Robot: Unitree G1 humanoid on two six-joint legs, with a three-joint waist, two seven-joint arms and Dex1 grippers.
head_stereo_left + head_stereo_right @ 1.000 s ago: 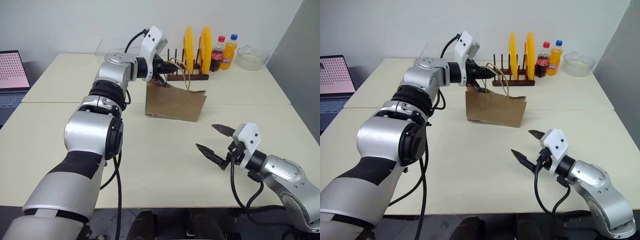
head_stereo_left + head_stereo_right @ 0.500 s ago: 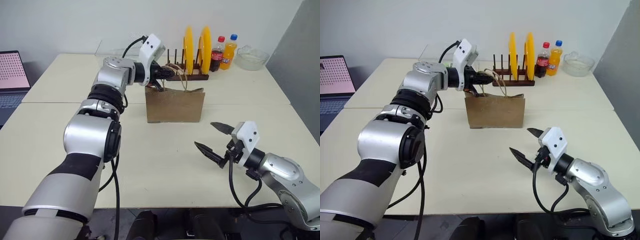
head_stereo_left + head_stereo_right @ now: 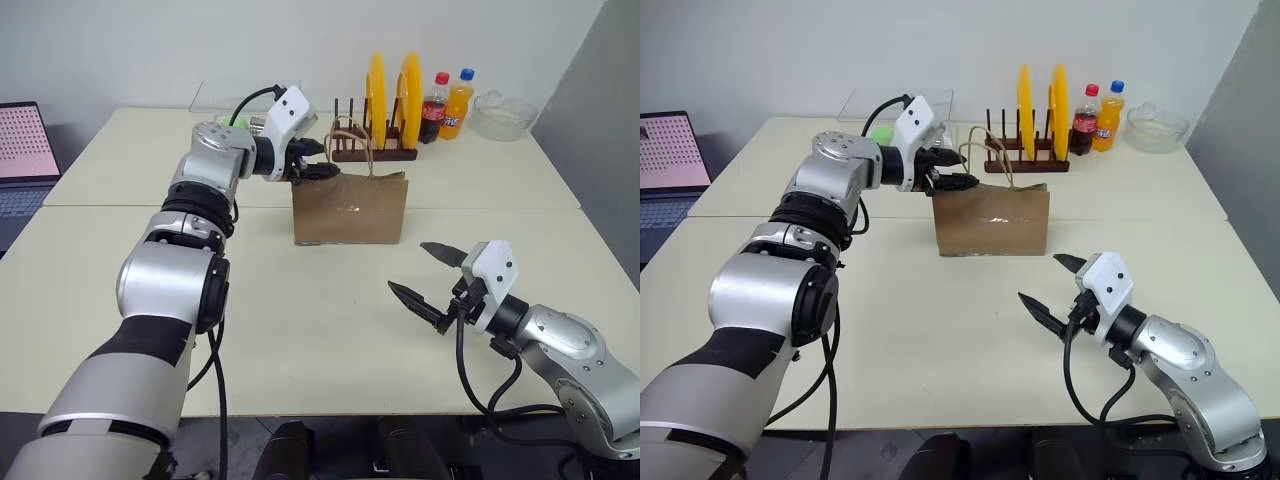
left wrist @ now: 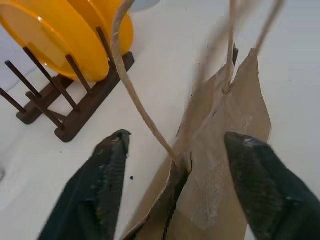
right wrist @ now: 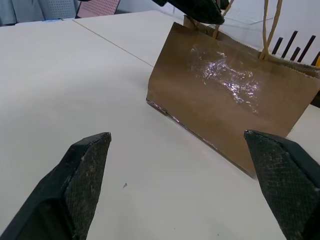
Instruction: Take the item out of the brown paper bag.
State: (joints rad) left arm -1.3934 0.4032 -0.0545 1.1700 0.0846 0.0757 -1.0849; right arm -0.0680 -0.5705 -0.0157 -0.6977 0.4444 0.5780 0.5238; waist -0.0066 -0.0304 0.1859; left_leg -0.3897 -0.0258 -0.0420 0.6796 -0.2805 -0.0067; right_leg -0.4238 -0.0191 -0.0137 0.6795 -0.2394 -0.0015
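The brown paper bag [image 3: 350,210] stands upright mid-table, its two cord handles [image 3: 355,140] sticking up. My left gripper [image 3: 315,162] is open at the bag's top left corner. In the left wrist view the bag's end fold [image 4: 225,150] and one cord [image 4: 140,100] lie between the spread fingers [image 4: 107,165] without being clamped. My right gripper [image 3: 412,270] hovers open near the table's front, well short of the bag [image 5: 225,95]. The item is hidden inside the bag.
A wooden rack with two yellow plates [image 3: 390,95] stands right behind the bag. A cola bottle [image 3: 434,108], an orange soda bottle [image 3: 458,103] and a glass bowl [image 3: 503,113] sit at the back right. A laptop [image 3: 20,150] is at the far left.
The bag, tilted and lifted at its left side a second ago, now stands flat. My left gripper has opened, let go of the bag's top and shifted slightly left and down. The right arm stayed still.
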